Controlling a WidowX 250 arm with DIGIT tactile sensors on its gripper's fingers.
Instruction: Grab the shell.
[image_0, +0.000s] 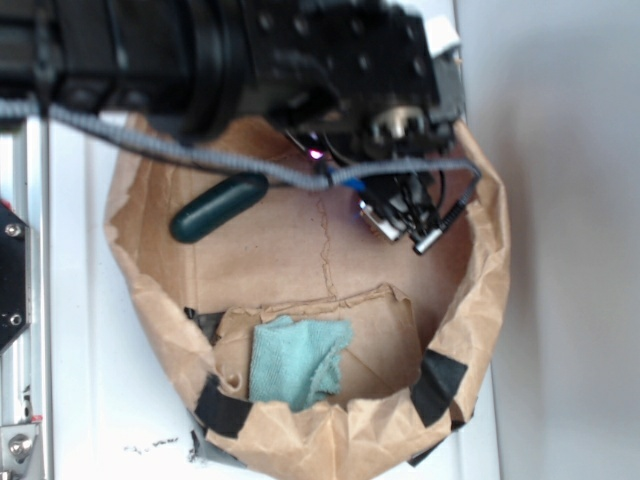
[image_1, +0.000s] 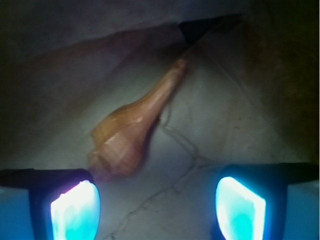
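Exterior: looks steeply down from above on the whole paper bag (image_0: 480, 290), mid-range.
Wrist: rides behind the gripper (image_1: 157, 207), facing the bag floor, very close.
Shared: bag floor under the gripper (image_0: 400, 215).

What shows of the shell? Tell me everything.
The shell is orange-brown, smooth and glossy, with a ridged bulge tapering to a long thin point. It lies flat on creased brown paper, bulge near the left fingertip, point aimed up-right toward a dark fold. Nothing grips it. In the exterior view the arm hides it.

Green capsule (image_0: 218, 207), teal cloth (image_0: 297, 362), paper bag (image_0: 150, 300).
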